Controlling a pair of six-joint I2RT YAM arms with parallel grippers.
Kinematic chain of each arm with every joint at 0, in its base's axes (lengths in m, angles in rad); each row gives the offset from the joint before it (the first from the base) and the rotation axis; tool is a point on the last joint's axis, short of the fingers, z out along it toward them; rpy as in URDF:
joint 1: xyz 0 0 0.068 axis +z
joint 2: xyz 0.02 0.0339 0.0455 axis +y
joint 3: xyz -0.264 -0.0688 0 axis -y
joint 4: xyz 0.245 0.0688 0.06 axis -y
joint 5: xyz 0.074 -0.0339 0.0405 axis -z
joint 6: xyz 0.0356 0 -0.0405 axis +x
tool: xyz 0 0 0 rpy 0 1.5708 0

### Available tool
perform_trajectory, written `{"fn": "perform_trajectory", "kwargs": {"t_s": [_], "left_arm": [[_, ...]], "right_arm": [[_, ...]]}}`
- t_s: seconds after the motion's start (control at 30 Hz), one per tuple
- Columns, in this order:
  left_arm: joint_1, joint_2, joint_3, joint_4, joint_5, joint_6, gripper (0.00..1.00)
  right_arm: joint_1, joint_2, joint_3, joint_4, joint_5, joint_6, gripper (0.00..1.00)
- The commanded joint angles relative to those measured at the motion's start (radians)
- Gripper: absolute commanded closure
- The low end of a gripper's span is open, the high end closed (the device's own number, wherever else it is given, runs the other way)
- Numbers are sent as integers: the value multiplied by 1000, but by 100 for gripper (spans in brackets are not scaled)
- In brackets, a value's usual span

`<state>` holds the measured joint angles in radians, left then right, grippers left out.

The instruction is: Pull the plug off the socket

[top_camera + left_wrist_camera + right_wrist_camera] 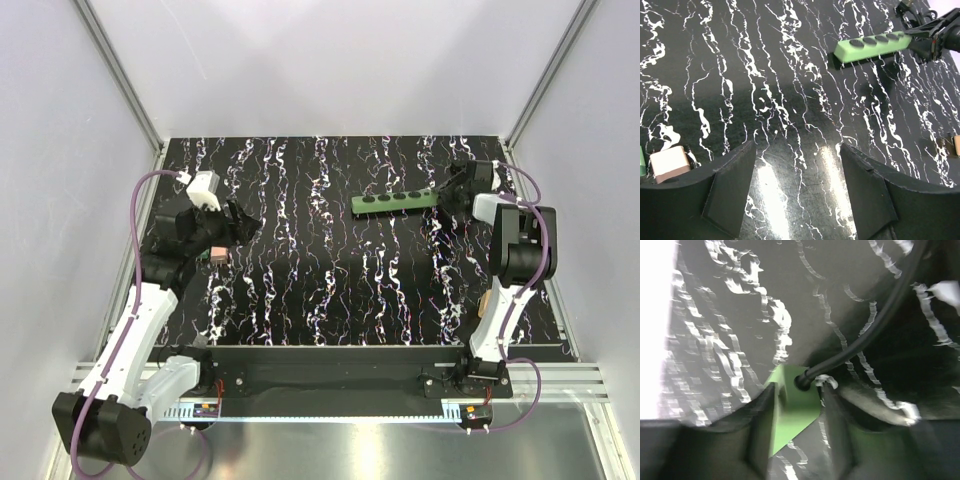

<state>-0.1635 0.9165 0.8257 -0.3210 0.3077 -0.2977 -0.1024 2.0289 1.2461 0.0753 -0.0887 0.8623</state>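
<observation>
The green socket (393,201) lies on the desk (320,290), its cord (875,325) end between the parted fingers of the right hand (796,415), grip impossible to tell, while the left hand (796,150), well away from the socket's other end, gapes wide and empty.

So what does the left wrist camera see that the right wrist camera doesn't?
Only left wrist: the whole strip with its four holes, a beige block, and the open, empty left gripper. Only right wrist: the spot where the cord enters the strip's end. Both: the green strip, the right gripper at its end, and the marbled table.
</observation>
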Motion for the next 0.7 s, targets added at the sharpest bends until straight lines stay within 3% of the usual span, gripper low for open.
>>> {"fn": "perform_trajectory", "kwargs": {"t_s": [0.0, 0.13, 0.17, 0.27, 0.5, 0.67], "left_arm": [[4, -5, 0, 68, 44, -14, 28], [5, 13, 0, 73, 44, -14, 28], [7, 16, 1, 71, 45, -12, 28], [7, 12, -3, 72, 47, -9, 27], [-37, 30, -5, 111, 77, -6, 28], [-247, 36, 15, 126, -33, -56, 28]], "right_arm": [[-5, -70, 50, -221, 108, -208, 41], [-2, -185, 49, -331, 113, -308, 22], [0, -226, 55, -385, 115, -325, 10], [1, -284, 111, -533, 119, -382, 1], [30, -518, 118, -730, 136, -396, 0], [96, -748, 124, -916, 237, -447, 0]]}}
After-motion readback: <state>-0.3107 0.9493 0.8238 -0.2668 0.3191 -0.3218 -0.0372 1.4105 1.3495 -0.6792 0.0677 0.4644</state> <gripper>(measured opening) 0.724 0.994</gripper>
